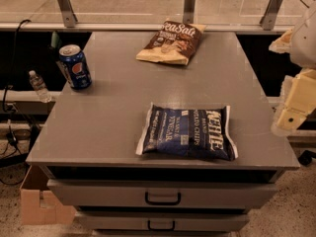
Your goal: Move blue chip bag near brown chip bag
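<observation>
The blue chip bag [187, 132] lies flat near the front edge of the grey table [113, 107], right of centre, with its white lettering facing up. The brown chip bag [171, 42] with "Sea Salt" lettering lies flat at the back of the table, near the middle. The two bags are well apart. My gripper [290, 118] hangs at the right edge of the view, off the table's right side, level with the blue bag and clear of it. It holds nothing that I can see.
A blue soda can [75, 66] stands upright at the table's left edge. A small plastic bottle [38, 86] sits on a ledge left of the table. Drawers [163, 197] are below the front. A cardboard box [39, 201] is on the floor at left.
</observation>
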### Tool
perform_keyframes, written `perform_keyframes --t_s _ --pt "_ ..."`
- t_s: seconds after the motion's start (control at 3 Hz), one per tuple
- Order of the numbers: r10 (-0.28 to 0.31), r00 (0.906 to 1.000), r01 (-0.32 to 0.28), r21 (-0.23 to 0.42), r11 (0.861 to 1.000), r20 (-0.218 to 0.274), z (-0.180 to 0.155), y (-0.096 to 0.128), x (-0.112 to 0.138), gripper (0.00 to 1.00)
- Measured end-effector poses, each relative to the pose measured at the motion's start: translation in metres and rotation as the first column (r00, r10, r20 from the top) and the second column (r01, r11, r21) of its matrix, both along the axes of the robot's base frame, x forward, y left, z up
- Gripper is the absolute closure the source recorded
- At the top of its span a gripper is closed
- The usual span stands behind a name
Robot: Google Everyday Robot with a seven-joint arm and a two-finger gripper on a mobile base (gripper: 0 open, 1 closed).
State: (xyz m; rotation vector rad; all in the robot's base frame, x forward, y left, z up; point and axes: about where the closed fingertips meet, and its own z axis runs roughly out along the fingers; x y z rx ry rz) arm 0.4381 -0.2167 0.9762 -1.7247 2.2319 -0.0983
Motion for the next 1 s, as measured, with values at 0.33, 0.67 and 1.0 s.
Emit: perform_keyframes --t_s 0.33,0.67,1.0 --pt "0.000 1.0000 0.000 0.000 1.000 0.000 0.000 0.000 0.000 0.00" --pt "0.014 0.9999 -0.014 0.024 1.000 -0.001 -0.006 -0.002 0.004 0.00" --pt "0.066 0.9972 -0.063 0.084 0.995 -0.036 -0.036 0.005 0.012 0.00"
